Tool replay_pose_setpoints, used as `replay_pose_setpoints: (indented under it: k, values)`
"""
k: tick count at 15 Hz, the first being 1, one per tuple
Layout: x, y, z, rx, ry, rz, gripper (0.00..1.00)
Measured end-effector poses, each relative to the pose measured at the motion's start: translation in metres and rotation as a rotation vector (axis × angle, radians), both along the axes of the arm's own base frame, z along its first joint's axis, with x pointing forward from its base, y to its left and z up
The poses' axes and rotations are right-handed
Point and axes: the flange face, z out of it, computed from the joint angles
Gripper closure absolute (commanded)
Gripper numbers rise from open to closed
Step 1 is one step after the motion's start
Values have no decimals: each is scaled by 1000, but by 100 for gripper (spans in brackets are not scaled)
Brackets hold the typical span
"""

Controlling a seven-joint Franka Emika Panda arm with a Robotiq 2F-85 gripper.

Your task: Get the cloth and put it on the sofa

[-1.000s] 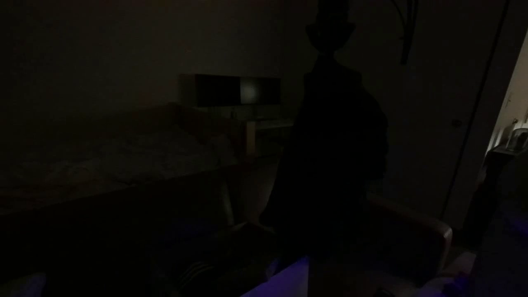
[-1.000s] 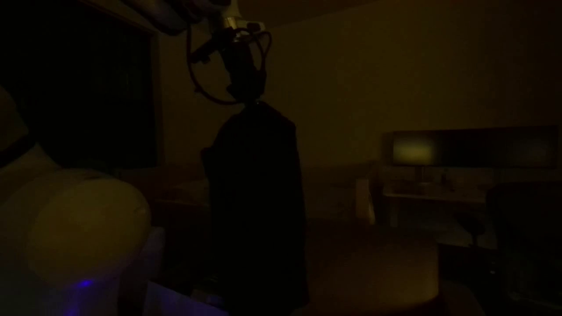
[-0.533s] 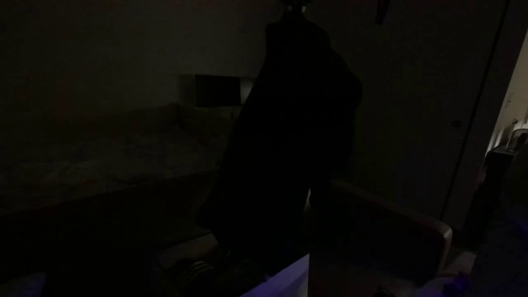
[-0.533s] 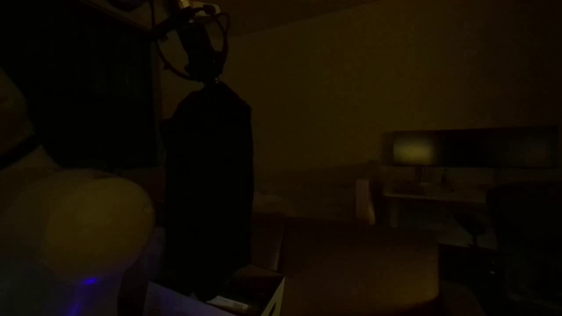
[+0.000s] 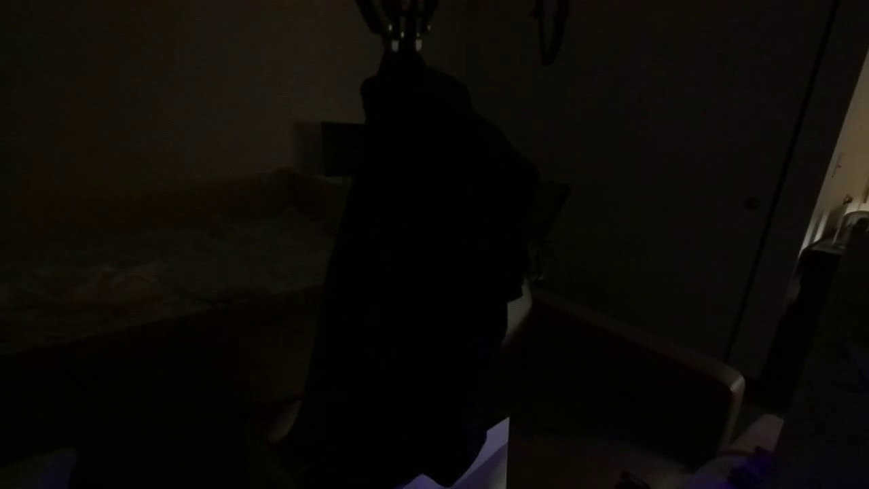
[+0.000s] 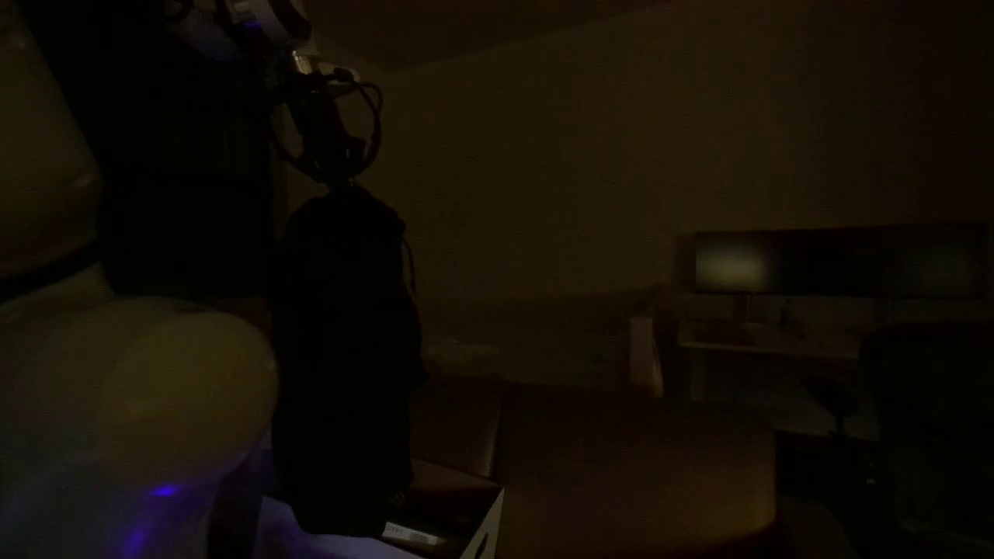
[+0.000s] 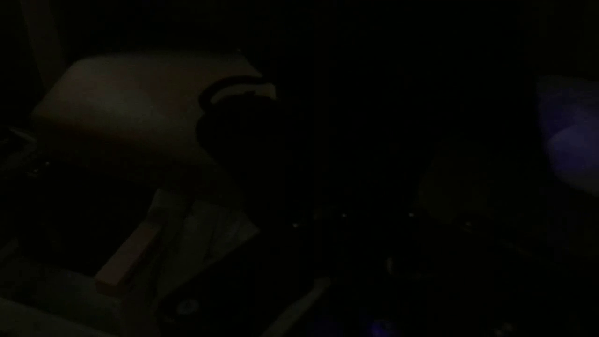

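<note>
1. Currently the cloth (image 5: 414,272) hangs in mid-air, straight below the end effector (image 5: 406,46) in both exterior views, its long axis close to vertical.
2. The end effector pinches the cloth by a small gathered bit at the top; all the rest drapes loose beneath. So fetching looks done, and laying it down remains.
3. The hem hangs down at the box (image 6: 279,536) and overlaps its rim in both exterior views; whether they touch is too dark to tell.
4. In an exterior view the sofa (image 6: 637,458), brown and dim, lies beyond the box, to the picture's right of the cloth. Whether the box stands on it or before it cannot be told.
5. That offset likely governs the coming move: sideways to the sofa, with the hem, far below the grip, kept clear of the box. A low path might snag or drag it.
6. Farther off, past the sofa, dim monitors (image 6: 730,268) stand on a table (image 6: 776,349).
</note>
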Motion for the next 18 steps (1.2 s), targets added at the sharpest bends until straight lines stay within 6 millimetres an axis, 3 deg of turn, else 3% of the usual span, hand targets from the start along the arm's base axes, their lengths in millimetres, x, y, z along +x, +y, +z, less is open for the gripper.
replay_pose_setpoints:
  k: [5, 9, 12, 18]
  values:
    - [35, 33, -60, -11, 93, 64, 96]
    - [52, 47, -87, -22, 110, 98, 96]
    - [69, 49, -96, -28, 116, 99, 96]
    - [109, 40, -92, -3, 106, 67, 96]
